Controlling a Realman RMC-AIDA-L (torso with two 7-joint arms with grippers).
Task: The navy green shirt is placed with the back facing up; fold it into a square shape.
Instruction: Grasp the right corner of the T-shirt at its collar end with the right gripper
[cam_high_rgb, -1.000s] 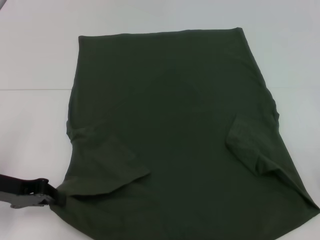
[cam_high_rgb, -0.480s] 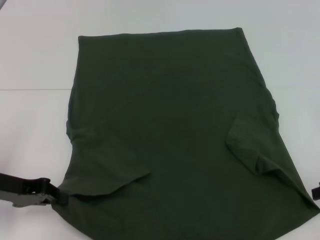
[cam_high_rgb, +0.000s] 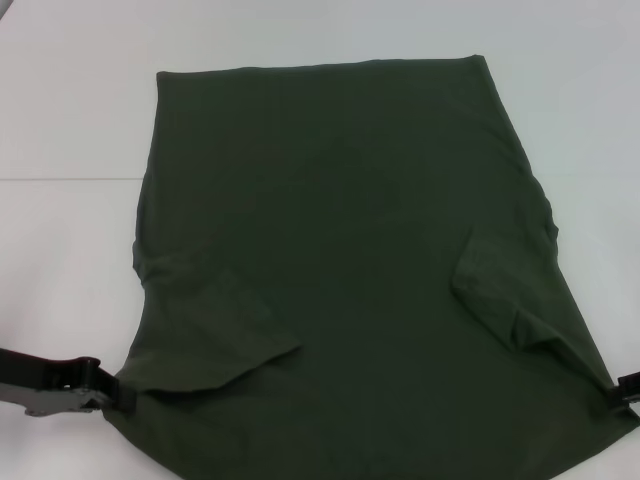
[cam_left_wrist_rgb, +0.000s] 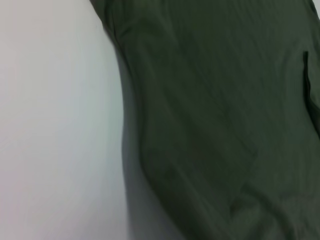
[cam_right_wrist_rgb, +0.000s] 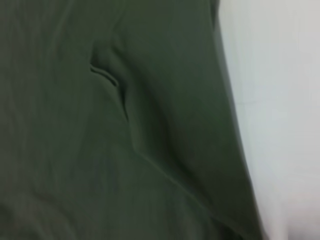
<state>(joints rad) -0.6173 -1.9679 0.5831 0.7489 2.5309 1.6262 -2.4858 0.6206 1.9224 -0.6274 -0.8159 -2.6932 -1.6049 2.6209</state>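
Both sleeves of the navy green shirt (cam_high_rgb: 350, 260) were already turned in over its plain back, so the cloth lay as a long dark panel spread flat on the white table (cam_high_rgb: 70, 110), its far hem running straight and its near corners reaching toward the robot. The left gripper (cam_high_rgb: 108, 392) sat at the near left corner, touching the cloth edge; its fingers had closed on the fabric. The right gripper (cam_high_rgb: 622, 386) showed only as a dark sliver at the near right corner, just beside the cloth, and its fingers could not be read. Each wrist view showed little but the shirt's side edge against the table (no fingers in either one).

Judging by this, the step in hand was taking hold of the two near corners, ahead of folding the panel lengthwise. The next move would call for a sure pinch at both corners, then an even lift and carry toward the far hem, both arms keeping pace so the tucked sleeves would not slip out and the edges would meet squarely.
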